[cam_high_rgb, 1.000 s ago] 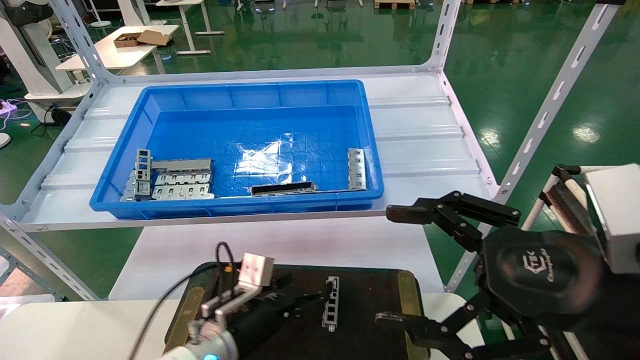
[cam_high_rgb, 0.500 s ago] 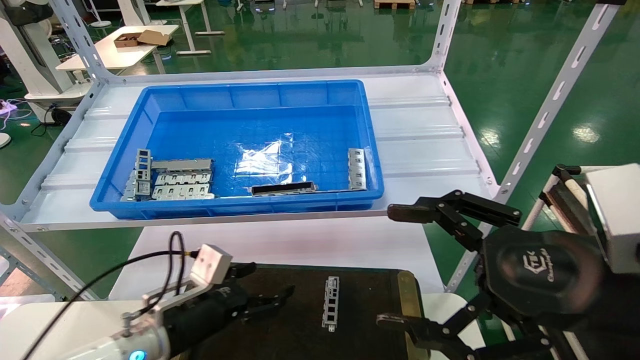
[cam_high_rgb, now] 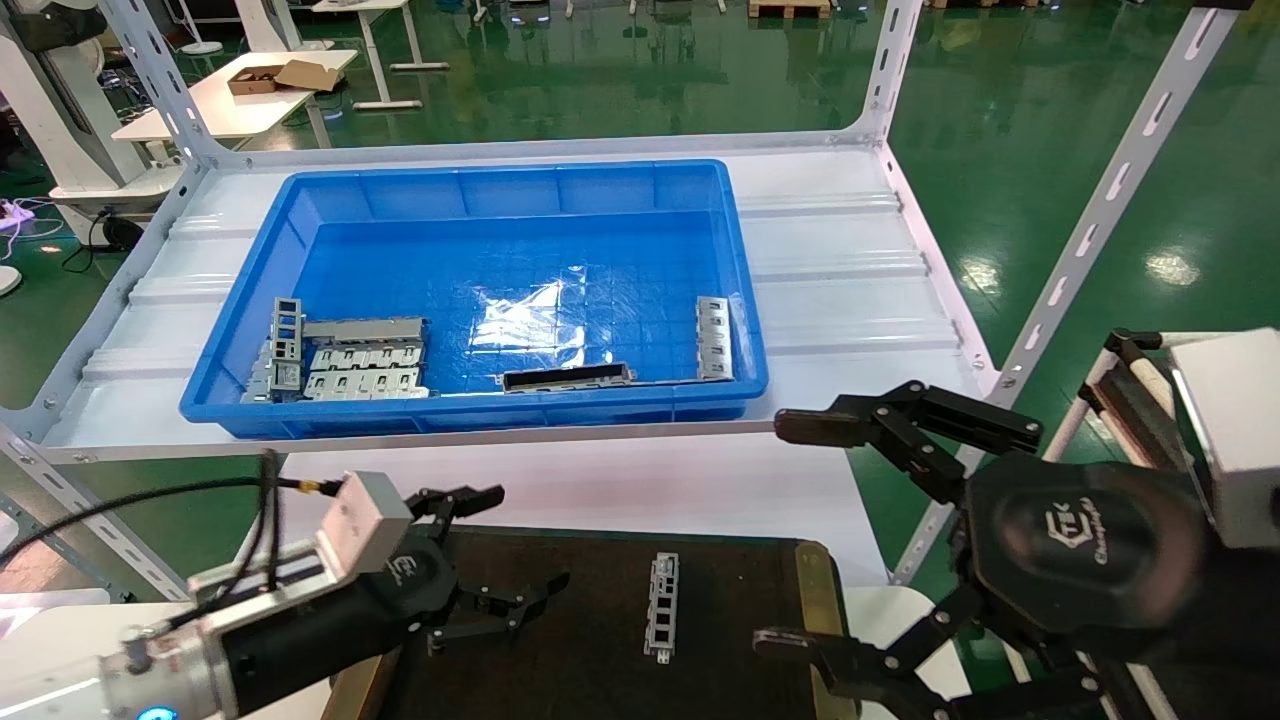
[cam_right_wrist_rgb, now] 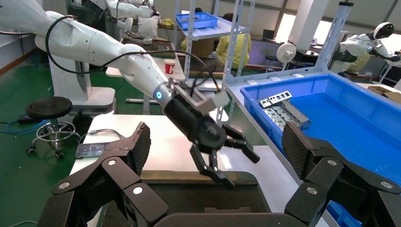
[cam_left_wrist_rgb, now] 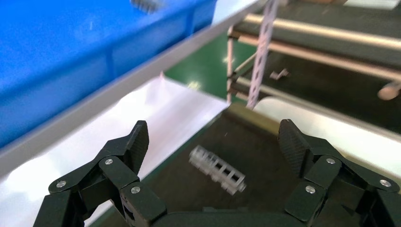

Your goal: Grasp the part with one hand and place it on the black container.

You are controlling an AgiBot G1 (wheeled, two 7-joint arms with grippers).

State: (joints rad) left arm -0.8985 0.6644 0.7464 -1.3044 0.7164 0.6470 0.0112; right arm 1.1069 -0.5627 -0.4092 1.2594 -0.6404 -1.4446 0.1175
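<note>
The part (cam_high_rgb: pixel 660 606) lay flat on the black tray (cam_high_rgb: pixel 812 590), with nothing touching it. The left gripper (cam_high_rgb: pixel 500 555) hung over the tray's left side, near the part, its fingers spread wide and empty. The right gripper (cam_high_rgb: pixel 800 535) waited off to the right, wide open too.

Place: robot lab or factory test floor
Floor: glossy green floor (cam_high_rgb: pixel 1050 150); white worktables
Racks: slotted steel shelving (cam_high_rgb: pixel 890 60); blue bin (cam_high_rgb: pixel 480 190)
Others: white robot arms (cam_right_wrist_rgb: pixel 94 42); seated worker (cam_right_wrist_rgb: pixel 236 47)
</note>
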